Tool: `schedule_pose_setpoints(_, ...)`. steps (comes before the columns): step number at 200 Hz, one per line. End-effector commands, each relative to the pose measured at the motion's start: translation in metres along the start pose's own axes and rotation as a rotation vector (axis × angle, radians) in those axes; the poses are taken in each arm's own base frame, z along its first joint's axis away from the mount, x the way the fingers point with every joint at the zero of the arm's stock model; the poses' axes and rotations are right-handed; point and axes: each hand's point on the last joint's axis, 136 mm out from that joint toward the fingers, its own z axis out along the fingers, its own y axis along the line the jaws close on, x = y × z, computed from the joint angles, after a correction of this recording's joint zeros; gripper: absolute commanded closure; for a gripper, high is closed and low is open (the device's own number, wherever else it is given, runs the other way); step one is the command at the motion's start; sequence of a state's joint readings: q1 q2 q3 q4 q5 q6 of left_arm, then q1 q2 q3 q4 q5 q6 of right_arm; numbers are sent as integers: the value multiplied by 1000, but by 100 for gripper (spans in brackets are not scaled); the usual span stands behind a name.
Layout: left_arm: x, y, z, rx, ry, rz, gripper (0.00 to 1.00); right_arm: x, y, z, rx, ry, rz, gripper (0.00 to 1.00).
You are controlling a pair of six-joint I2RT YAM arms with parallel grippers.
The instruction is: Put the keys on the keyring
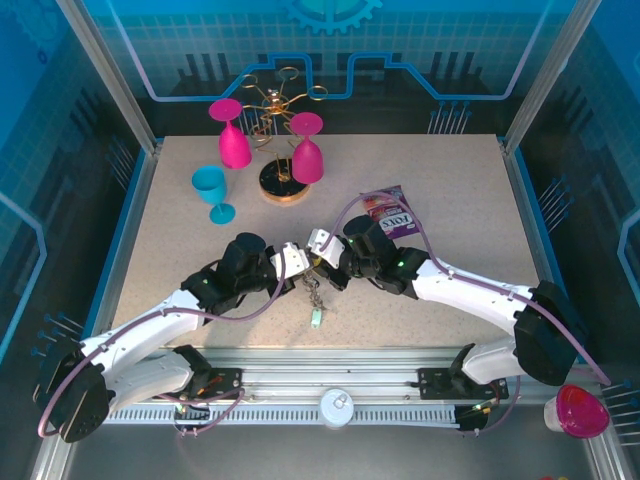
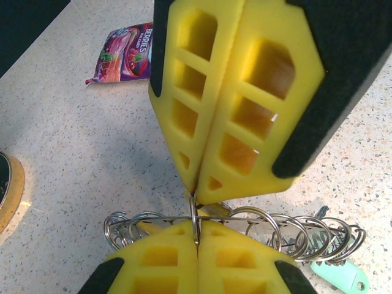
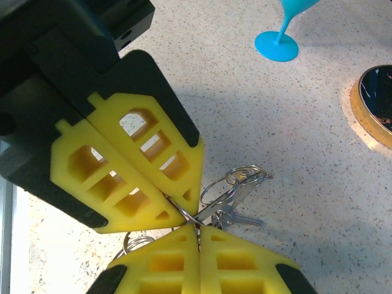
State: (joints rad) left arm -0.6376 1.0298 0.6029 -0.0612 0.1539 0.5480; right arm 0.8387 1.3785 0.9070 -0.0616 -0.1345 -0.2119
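Left gripper [image 2: 197, 239] and right gripper [image 3: 198, 231] are meeting tip to tip, both clamping shut on the keyring [image 2: 263, 223] between them, keys [image 2: 340, 277] trailing from its loops.

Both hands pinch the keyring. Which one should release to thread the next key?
Right, probably. Left hand and right hand both pinch the keyring at one spot, but the keys are just beside the right hand's fingertips.

Blue goblet [image 1: 213, 190] stands near the gold wire rack [image 1: 275, 110]; berry packet [image 1: 390, 210] lies apart.
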Motion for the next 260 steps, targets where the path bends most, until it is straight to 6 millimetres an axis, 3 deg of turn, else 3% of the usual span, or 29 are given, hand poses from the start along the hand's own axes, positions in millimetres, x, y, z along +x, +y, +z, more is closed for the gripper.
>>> schedule_pose_setpoints(1,-36,-10,-10,55,-148,32,100,-10,-19,-4,97,-39,57,100)
schedule_pose_setpoints(38,-35,-6,-12,15,-168,64,100,-25,-25,-10,87,-127,163,100)
schedule_pose_setpoints(43,-35,-5,-12,7,-173,72,100,-15,-22,-7,74,-115,185,100)
schedule_pose_setpoints(140,-31,-9,-11,-87,-199,247,100,-27,-29,-13,-1,-238,368,100)
schedule_pose_setpoints(201,-28,-11,-7,-124,-189,351,100,-29,-61,-22,-56,-378,690,100)
schedule_pose_setpoints(238,-31,-8,-8,-145,-214,338,100,-26,-60,-19,-67,-377,749,100)
schedule_pose_setpoints(260,-32,-6,-8,-158,-219,329,100,-35,-50,-20,-143,-391,738,100)
